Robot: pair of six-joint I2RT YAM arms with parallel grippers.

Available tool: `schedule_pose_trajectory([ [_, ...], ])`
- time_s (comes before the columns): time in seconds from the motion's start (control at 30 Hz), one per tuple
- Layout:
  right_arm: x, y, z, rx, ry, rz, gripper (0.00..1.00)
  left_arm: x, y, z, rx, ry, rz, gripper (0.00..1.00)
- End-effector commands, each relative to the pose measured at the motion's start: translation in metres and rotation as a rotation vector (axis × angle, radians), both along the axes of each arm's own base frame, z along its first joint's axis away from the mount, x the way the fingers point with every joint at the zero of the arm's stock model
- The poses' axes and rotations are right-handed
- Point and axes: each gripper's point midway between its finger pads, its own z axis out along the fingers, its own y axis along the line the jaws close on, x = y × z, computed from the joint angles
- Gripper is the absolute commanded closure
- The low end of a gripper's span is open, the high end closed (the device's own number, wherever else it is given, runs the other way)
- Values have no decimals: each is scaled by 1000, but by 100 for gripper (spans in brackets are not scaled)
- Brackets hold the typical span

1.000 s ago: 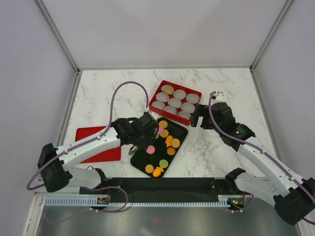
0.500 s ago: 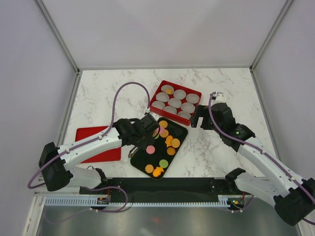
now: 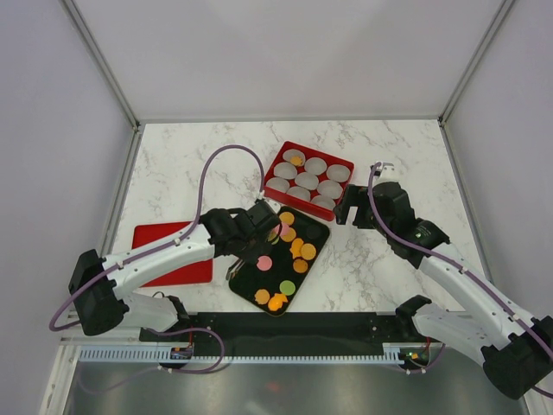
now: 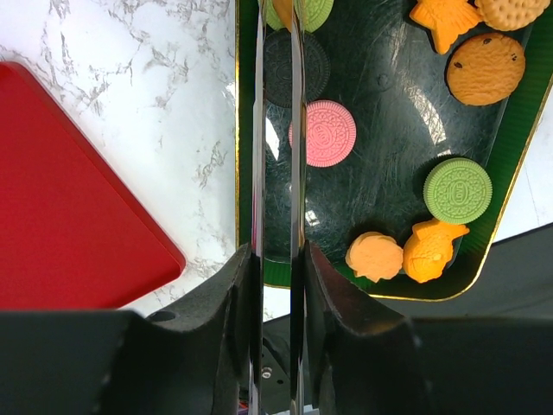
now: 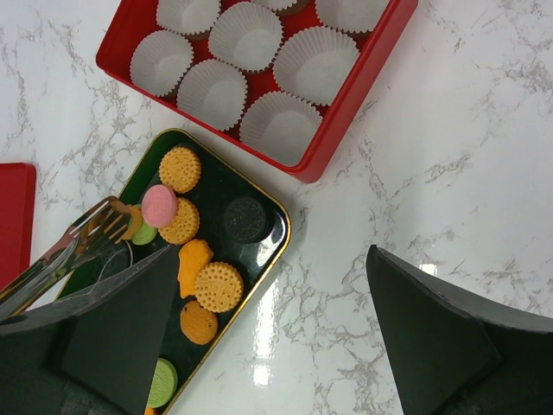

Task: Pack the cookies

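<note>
Left wrist view: tongs (image 4: pixel 297 199) hide part of the dark cookie (image 4: pixel 314 66).

a lab test booth: plain white walls (image 3: pixel 302 52), metal frame posts (image 3: pixel 94 52), marble-look table (image 3: pixel 190 147).

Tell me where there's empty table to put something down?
Bare marble lies behind the red box, along the back wall, and between the black tray and the right arm. It's crowded mid-table, where the left gripper's tongs hover over the cookies.
</note>
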Motion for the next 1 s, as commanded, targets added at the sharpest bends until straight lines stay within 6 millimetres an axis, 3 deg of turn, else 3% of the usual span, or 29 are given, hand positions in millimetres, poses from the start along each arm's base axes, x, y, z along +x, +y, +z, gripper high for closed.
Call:
schedule_pose_trajectory([
  [0.0,3,1,12,32,-41,-9,2,3,-11,8,-40,-10,5,67],
  [0.43,3,0,17,32,-52,-7,2,4,-25,50,-153,-48,-32,82],
  [0.67,4,2,22,37,-58,-3,2,13,-39,88,-232,-106,-41,83],
  [0.77,5,4,25,41,-59,1,2,33,-51,106,-233,-155,-38,83],
  [0.8,5,4,26,42,-60,2,2,44,-60,102,-215,-157,-36,83],
  [0.83,5,4,26,42,-61,1,2,56,-67,118,-240,-192,-37,83],
  [0.87,6,4,26,42,-59,0,2,65,-74,120,-242,-198,-38,83],
  [0.97,4,3,28,42,-56,-3,2,111,-90,128,-248,-236,0,83],
])
